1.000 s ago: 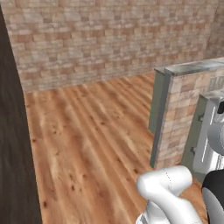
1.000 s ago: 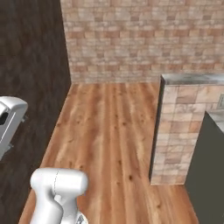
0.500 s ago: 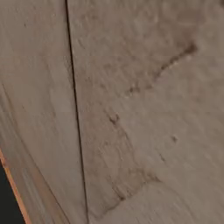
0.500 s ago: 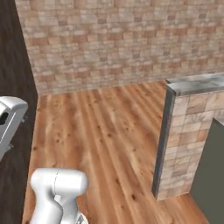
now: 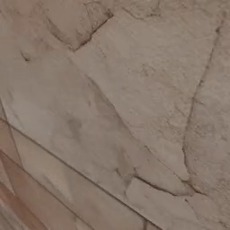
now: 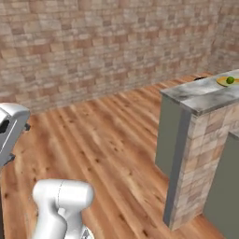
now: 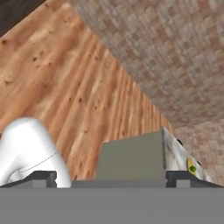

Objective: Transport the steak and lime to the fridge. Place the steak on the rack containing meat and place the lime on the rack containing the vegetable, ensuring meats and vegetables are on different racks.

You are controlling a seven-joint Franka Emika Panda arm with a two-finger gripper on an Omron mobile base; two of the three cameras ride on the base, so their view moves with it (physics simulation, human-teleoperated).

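Small round green lime (image 6: 230, 80) resting on a flat yellow-orange board at the far end of the grey desk.

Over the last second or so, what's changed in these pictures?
The whole view swung, so the base turned; nothing in the room moved itself. The brick-sided counter came further into the right base view, bringing the lime on its top into sight. The left base view went from floor to close-up stone. The gripper stayed open and empty.
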